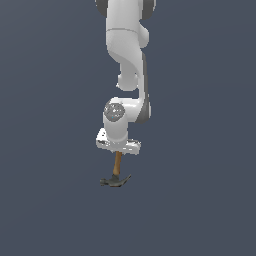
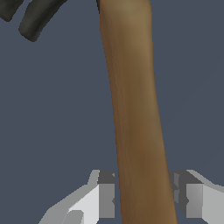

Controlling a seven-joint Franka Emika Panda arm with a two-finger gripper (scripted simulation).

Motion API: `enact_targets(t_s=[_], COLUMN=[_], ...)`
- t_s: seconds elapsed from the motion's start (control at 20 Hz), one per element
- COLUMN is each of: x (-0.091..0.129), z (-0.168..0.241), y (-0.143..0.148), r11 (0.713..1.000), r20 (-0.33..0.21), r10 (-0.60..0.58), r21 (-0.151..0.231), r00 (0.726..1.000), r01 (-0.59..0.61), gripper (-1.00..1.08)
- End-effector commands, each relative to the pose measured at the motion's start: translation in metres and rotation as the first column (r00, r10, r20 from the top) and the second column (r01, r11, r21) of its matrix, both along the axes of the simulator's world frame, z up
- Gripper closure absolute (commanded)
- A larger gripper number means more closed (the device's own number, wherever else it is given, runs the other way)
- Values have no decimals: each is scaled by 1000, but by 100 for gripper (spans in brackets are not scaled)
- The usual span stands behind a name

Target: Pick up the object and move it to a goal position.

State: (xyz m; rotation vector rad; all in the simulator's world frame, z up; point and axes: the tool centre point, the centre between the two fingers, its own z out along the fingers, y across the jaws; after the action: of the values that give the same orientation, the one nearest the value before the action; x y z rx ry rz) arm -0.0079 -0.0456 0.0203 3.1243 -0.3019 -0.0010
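Your claw hammer's wooden handle [image 2: 135, 113] fills the wrist view, with the gripper [image 2: 146, 199] grasping it on both sides. The claw hammer [image 1: 116, 175] hangs head-down under the arm [image 1: 126, 60].

Plain, flat, dark slate-blue backdrop [image 1: 45, 200], uniform across the exterior view from left to right, near to far. No seams, edges or texture discernible. Even, diffuse lighting. Same dark slate-blue ground [image 2: 57, 109] throughout the wrist view.
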Motion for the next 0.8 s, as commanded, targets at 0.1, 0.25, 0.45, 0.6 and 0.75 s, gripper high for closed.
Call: enact_targets(t_s=[0.1, 0.25, 0.45, 0.6, 0.75], x=[-10, -21, -42, -62, -82], z=[7, 13, 25, 35, 46], y=[14, 27, 51, 75, 100], r11=[1000, 1000, 1000, 1000, 1000], r20=[3, 3, 3, 2, 2], r10=[2, 2, 3, 4, 5], r21=[0, 1, 1, 1, 2], r00=[1000, 1000, 1000, 1000, 1000], r01=[-2, -2, -3, -4, -5], gripper=[108, 108, 108, 108, 108])
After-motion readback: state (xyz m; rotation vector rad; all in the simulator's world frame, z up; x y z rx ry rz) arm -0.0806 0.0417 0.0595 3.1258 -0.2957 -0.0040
